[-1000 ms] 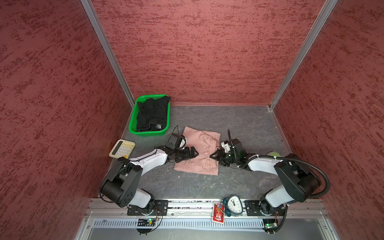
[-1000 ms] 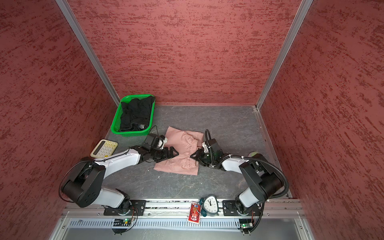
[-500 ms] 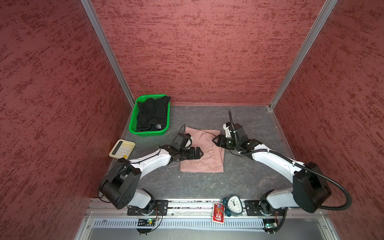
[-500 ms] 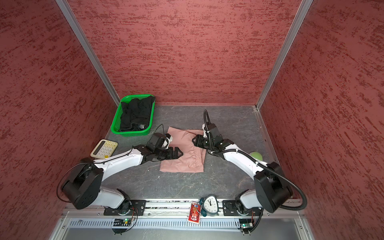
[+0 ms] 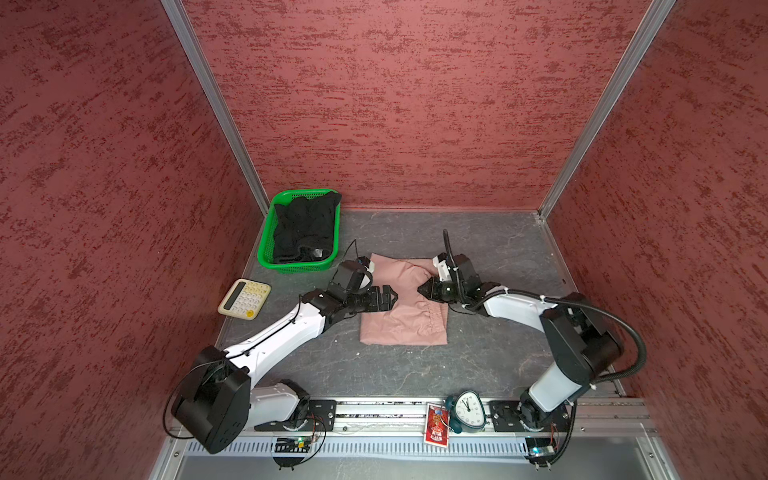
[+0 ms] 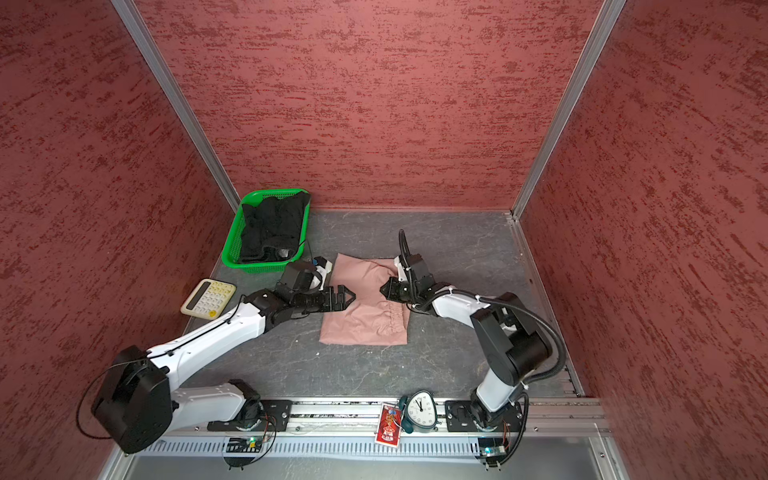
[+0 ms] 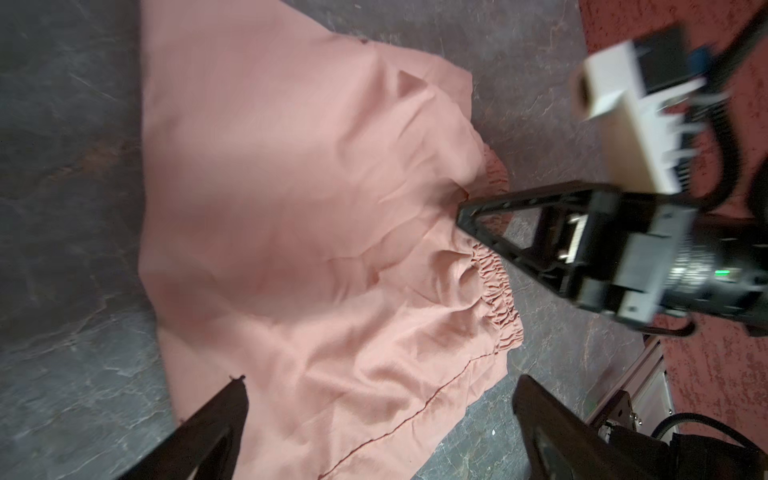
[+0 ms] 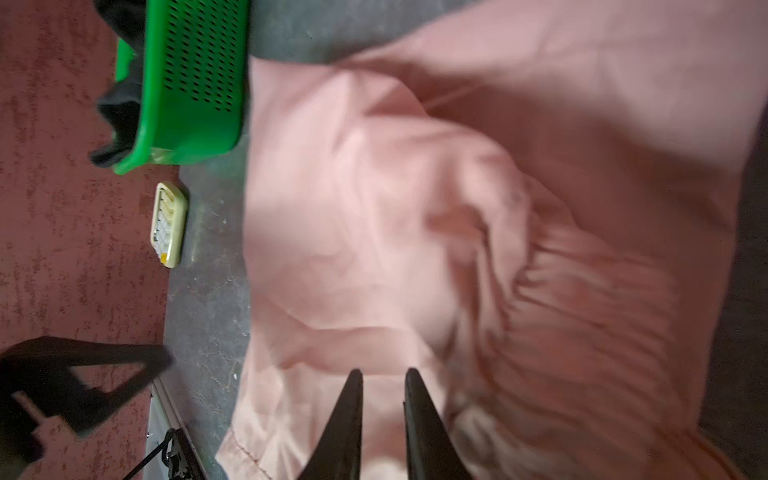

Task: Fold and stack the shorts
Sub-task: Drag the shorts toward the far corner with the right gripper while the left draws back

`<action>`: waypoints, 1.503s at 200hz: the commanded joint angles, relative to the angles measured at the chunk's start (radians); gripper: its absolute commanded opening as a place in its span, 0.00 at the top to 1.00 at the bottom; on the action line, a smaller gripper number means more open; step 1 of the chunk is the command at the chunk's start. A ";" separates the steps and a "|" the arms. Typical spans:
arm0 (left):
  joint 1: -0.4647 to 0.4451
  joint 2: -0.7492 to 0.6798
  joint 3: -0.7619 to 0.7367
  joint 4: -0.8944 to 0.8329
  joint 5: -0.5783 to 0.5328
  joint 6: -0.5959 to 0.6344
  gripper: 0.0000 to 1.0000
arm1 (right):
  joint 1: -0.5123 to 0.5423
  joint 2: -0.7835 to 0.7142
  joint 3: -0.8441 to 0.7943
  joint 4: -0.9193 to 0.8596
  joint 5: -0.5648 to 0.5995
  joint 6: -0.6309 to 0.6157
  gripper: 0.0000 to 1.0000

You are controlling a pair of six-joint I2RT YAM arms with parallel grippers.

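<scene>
The dusty pink shorts lie folded into a rough rectangle mid-table, gathered waistband along the right edge. My left gripper hovers over their left edge, open, with nothing between its fingers; in the left wrist view it straddles the hem. My right gripper points at the shorts from the right, just over the cloth near the waistband. Its fingers stand a narrow gap apart with no cloth pinched between them. The black shorts lie bunched in the green basket.
A cream calculator lies on the table's left edge, in front of the basket. A small clock and a red card sit on the front rail. Red walls close in the left, back and right sides.
The pink shorts went from a spread, splayed shape to a neat narrower rectangle. My right gripper swung away and back to the waistband side while its jaws narrowed. The left gripper stayed open, rising a little.
</scene>
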State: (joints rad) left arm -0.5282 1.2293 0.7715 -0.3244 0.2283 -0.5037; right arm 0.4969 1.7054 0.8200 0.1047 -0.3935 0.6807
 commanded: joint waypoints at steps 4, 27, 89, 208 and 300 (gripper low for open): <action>0.045 -0.052 -0.034 -0.030 -0.003 0.013 0.01 | -0.066 0.048 -0.033 0.092 -0.044 0.015 0.74; 0.076 -0.095 -0.046 -0.041 0.001 0.010 0.01 | -0.083 0.065 0.032 -0.051 0.022 -0.090 0.69; 0.129 -0.116 0.036 -0.107 -0.008 0.070 0.01 | -0.011 -0.059 0.349 -0.494 0.376 -0.334 0.49; 0.166 -0.160 0.057 -0.176 -0.072 0.097 0.01 | 0.176 0.101 0.235 -0.400 0.338 -0.073 0.66; 0.187 -0.159 0.036 -0.170 -0.067 0.104 0.01 | -0.238 0.112 0.216 -0.372 0.339 -0.196 0.64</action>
State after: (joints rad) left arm -0.3569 1.0855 0.8272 -0.4976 0.1707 -0.4282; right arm 0.3717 1.8263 1.0573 -0.2955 -0.0586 0.5114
